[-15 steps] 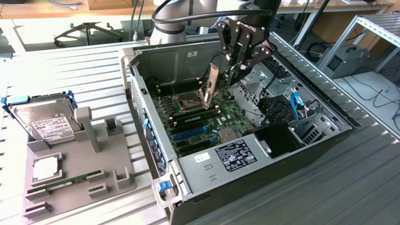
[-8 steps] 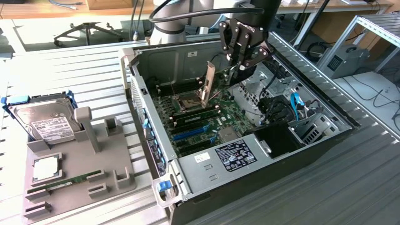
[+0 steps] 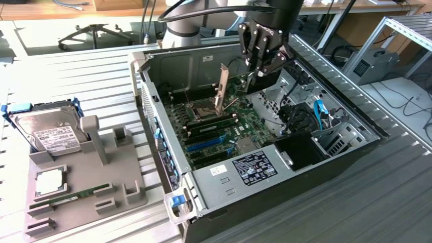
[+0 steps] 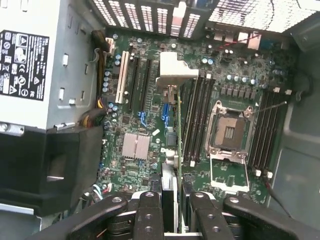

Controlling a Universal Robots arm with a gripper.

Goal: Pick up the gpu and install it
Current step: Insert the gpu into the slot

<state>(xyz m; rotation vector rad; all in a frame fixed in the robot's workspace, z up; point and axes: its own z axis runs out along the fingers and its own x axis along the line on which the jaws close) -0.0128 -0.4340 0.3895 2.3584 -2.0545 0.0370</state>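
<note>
place: robotics lab | cues: slatted aluminium bench (image 3: 68, 76); opened PC case (image 3: 223, 195); office chair base (image 3: 91, 34)

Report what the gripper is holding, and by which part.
The gpu, pinched edge-on in the gripper at its upper edge, away from the silver bracket.

No words are legible. Inside the computer case (image 3: 149, 109), the black label (image 4: 22, 65) on the power supply (image 4: 67, 75) shows warning triangles; outside the case, the white label (image 3: 59, 135) on the hard drive (image 3: 39, 123) is unreadable.
</note>
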